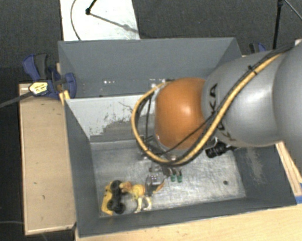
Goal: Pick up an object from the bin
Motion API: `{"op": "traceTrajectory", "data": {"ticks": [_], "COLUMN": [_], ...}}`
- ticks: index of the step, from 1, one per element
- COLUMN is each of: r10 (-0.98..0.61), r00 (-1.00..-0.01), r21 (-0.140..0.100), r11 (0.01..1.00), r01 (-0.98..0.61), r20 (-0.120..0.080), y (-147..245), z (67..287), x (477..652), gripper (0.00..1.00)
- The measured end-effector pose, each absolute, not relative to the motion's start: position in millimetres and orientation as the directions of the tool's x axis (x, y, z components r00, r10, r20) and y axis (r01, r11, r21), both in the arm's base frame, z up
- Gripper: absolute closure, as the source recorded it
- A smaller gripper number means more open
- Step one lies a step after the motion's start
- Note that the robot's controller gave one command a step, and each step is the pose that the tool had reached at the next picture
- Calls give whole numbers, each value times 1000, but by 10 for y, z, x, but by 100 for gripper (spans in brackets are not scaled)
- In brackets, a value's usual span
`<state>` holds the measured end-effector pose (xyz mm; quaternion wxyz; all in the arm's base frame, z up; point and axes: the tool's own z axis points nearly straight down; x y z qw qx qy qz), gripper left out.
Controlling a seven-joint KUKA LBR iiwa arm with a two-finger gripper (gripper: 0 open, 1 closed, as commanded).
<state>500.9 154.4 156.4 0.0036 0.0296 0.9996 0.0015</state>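
Arm over the bin (81, 164). Under the orange cover (179, 112), the hand (156, 180) hangs low above the floor. We see a small pale piece (142, 202) just below and left of it, a yellow-and-black toy (114, 197) farther left, and a small green piece (176, 178) just beside it on the right. We cannot tell how far the hand is open, nor whether it holds anything.

Moderately bright, lit softly from above. Pale on the far wall of the bin (146, 60) and on its scratched floor, a little darker along the left wall. Broad, soft sheen on the grey arm (258, 98) and on the orange cover (179, 115). Shaded just beneath that cover. Very dark all around, on the carpet (8, 30).
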Motion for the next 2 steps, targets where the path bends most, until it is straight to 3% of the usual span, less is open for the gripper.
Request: {"op": "traceTrajectory", "data": {"ticks": [1, 2], "r10": [121, 180], "r00": [-993, -984], "r21": [0, 2], "r11": [993, 984], "r01": [121, 180], "r20": [3, -2], "y": [1682, 1746], "z": [1378, 1400], "x": [5019, 5271], "gripper": [0, 0]}}
